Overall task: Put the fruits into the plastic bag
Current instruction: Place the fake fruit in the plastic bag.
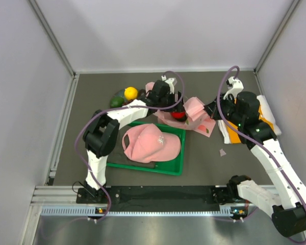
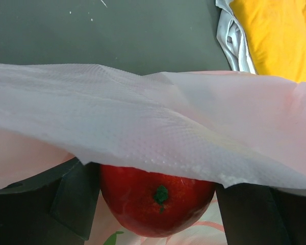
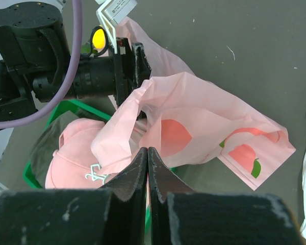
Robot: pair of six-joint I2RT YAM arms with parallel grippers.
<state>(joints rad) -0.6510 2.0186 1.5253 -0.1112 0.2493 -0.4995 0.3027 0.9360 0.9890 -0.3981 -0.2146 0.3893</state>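
The left gripper (image 1: 176,108) reaches into the mouth of the plastic bag (image 3: 204,127), its jaws spread wide around a red fruit (image 2: 158,199) that sits between the fingers as they open to release it. The fruit sits just inside the bag, with printed film beneath it and a loose sheet of pink film draped across the top of the fingers. The right gripper (image 3: 147,153), fully closed, pinches the bag's rim at the right side and lifts it to keep the mouth up. The rest of the fruits, among them a yellow citrus (image 1: 131,93) and a green avocado (image 1: 117,102), lie well to the left of the bag. A pink cap (image 1: 150,143) rests in a green tray (image 1: 179,166) just in front of the bag, and an orange cloth (image 2: 275,35) lies to its right. The likely risks: the draped film may snag the fingers as they back out and drag the bag, or the thin rim may slip from the pinch, letting the mouth collapse and the fruit roll out.
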